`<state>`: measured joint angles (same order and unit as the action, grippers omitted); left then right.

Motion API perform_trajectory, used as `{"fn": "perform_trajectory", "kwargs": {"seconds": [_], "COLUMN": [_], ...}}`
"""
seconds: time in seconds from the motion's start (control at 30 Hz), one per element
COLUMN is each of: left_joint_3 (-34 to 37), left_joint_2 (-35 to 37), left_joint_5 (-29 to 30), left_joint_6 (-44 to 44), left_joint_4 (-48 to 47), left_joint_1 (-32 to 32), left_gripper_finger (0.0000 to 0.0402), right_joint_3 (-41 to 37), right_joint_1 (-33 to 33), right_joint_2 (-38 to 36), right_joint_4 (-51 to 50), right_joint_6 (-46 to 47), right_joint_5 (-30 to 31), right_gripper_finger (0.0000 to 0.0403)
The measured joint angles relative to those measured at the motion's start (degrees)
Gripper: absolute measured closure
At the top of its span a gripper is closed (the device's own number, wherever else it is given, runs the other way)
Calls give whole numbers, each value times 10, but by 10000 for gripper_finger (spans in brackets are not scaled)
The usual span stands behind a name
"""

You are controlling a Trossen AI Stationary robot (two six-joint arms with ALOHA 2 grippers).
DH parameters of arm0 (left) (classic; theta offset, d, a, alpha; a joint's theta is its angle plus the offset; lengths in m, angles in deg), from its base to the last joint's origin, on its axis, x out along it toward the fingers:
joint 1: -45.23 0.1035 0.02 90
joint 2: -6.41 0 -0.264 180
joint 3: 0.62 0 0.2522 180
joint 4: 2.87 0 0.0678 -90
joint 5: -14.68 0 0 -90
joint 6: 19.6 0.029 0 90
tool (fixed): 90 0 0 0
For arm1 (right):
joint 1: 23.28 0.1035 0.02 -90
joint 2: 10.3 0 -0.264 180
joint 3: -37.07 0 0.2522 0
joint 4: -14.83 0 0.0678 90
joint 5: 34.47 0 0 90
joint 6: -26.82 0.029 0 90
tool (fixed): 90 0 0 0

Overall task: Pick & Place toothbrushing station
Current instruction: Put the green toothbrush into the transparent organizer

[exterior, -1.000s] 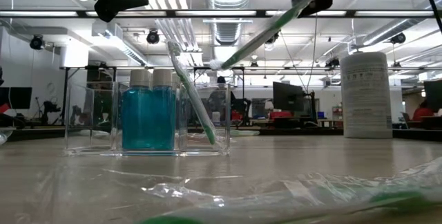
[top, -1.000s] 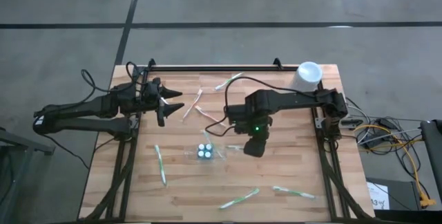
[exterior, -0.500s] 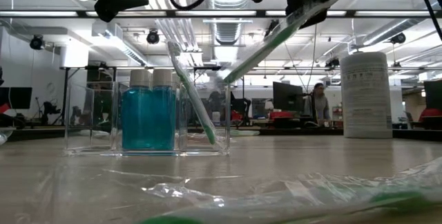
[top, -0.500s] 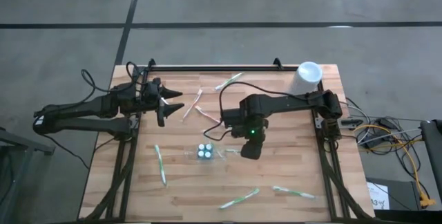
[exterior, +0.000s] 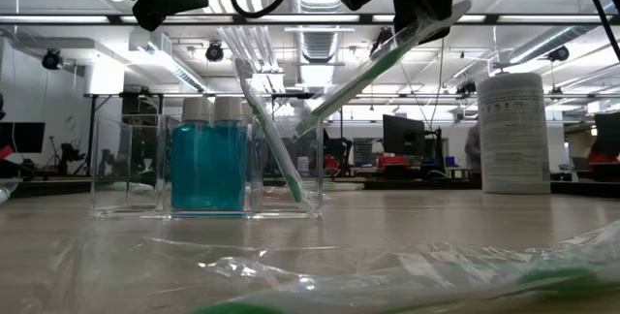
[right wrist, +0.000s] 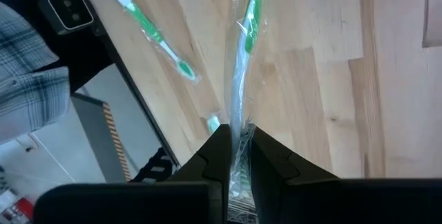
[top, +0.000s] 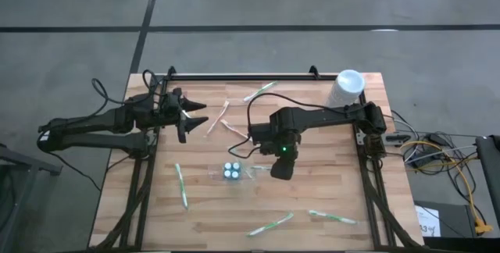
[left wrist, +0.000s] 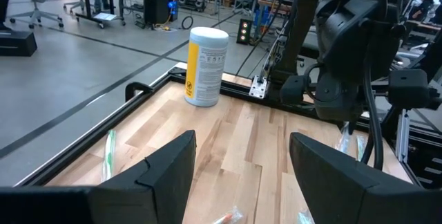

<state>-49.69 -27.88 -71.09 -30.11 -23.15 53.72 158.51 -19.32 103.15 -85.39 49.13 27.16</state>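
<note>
A clear organizer stands on the table holding four blue bottles and one leaning green toothbrush; the high view shows the organizer at the table's middle. My right gripper hangs just right of it, shut on a wrapped green-and-white toothbrush. That brush slants down, and its lower end is by the organizer's top edge. My left gripper waits open at the table's left, raised, with nothing between its fingers. My right gripper pinches the wrapped toothbrush's shaft between its two fingers, near its upper end; a short piece sticks out above the fingers. The fingers slant down from the table's right. The brush is lifted clear and tilted, its free end toward the organizer.
Loose wrapped toothbrushes lie on the table: one at near left, two by the near edge, several at the far middle. A white canister stands at the far right corner. A wrapped green toothbrush lies near the low camera.
My right gripper has sunk a little and gone toward the organizer, still shut on the toothbrush. The brush's lower end has come down from above the organizer to the level of its top edge.
</note>
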Motion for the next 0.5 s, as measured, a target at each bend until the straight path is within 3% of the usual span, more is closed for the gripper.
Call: {"fn": "perform_trajectory", "kwargs": {"seconds": [0.5], "left_joint_3": [0], "left_joint_2": [0], "left_joint_5": [2], "left_joint_6": [0], "left_joint_4": [0], "left_joint_1": [0], "left_gripper_finger": [162], "right_joint_3": [0], "right_joint_1": [0], "right_joint_2": [0], "right_joint_4": [7], "right_joint_6": [2], "right_joint_5": [0], "right_gripper_finger": [343]}}
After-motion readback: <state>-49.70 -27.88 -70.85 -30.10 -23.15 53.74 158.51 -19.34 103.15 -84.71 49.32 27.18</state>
